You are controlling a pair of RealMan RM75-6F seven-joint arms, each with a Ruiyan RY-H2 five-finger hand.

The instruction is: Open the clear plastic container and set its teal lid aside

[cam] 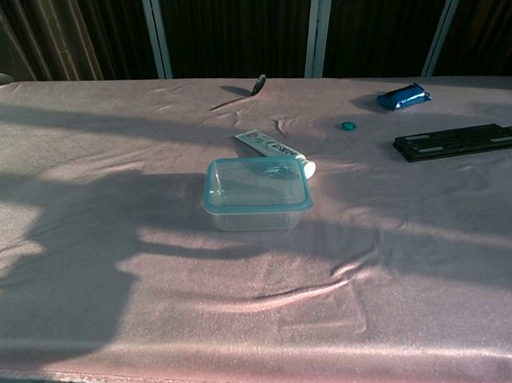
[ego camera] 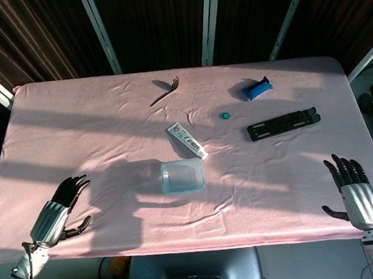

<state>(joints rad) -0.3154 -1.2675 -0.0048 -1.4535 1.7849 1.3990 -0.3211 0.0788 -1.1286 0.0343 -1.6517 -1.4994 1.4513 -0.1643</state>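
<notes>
Head view shows the table (ego camera: pixel 75 116) draped in a pink cloth, with the clear plastic container (ego camera: pixel 183 176) near the middle of its front half, teal lid (cam: pixel 258 183) on top and closed. The left hand (ego camera: pixel 59 211) hangs over the front-left corner, fingers spread and holding nothing. The right hand (ego camera: pixel 355 191) sits at the front-right corner, fingers apart, empty too. A black folding stand (ego camera: pixel 283 123) lies right of centre. Just behind the container lies a toothpaste tube (ego camera: pixel 187 140). Toward the back edge are a blue packet (ego camera: pixel 257 88), a spoon (ego camera: pixel 165 90) and a small teal cap (ego camera: pixel 225 116).
</notes>
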